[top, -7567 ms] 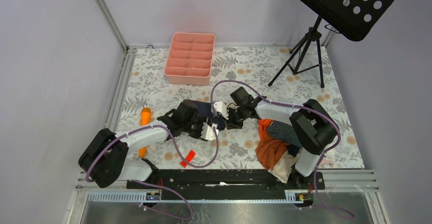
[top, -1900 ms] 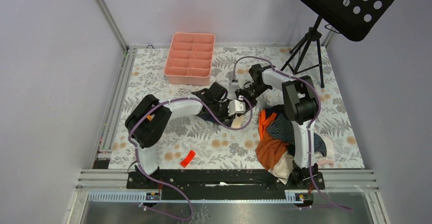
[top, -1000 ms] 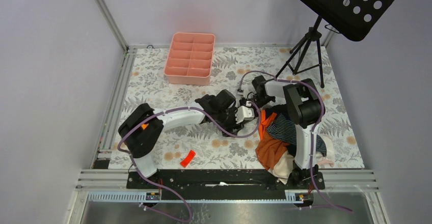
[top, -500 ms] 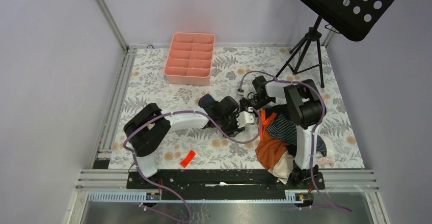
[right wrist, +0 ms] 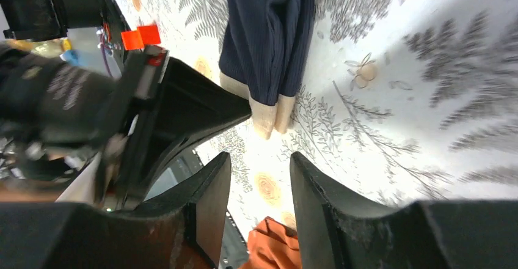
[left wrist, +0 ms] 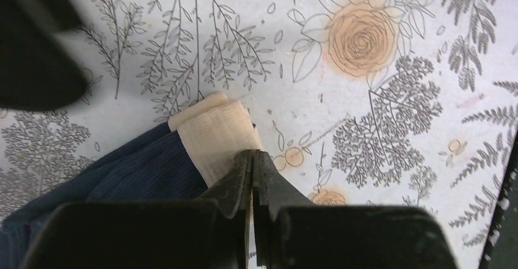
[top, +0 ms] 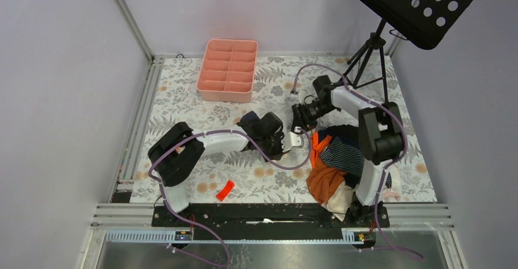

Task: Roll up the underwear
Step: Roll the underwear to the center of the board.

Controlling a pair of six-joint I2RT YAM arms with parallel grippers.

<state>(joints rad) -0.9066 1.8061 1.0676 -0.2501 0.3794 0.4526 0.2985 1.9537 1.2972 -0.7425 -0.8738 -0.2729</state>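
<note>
The underwear [left wrist: 140, 171] is plain navy with a tan waistband [left wrist: 217, 131] and lies folded on the floral table. My left gripper [left wrist: 251, 156] is shut with its tips pinched on the waistband's edge. From the right wrist view, the same navy underwear [right wrist: 269, 36] stretches away, and the left gripper's black wedge meets its tan end. My right gripper [right wrist: 259, 183] is open and empty, held just off the waistband. In the top view, the left gripper [top: 288, 142] covers most of the cloth, and the right gripper [top: 303, 115] hovers beside it.
A heap of clothes lies at the right, with a large orange garment [top: 321, 180] and a striped piece [top: 342, 156]. A pink compartment tray [top: 227, 69] stands at the back. A small red object [top: 225, 189] lies near the front. A tripod stand [top: 366, 61] occupies the back right.
The left gripper has closed onto the tan waistband. The right gripper has opened, let go of the cloth and drawn back toward the far right.
</note>
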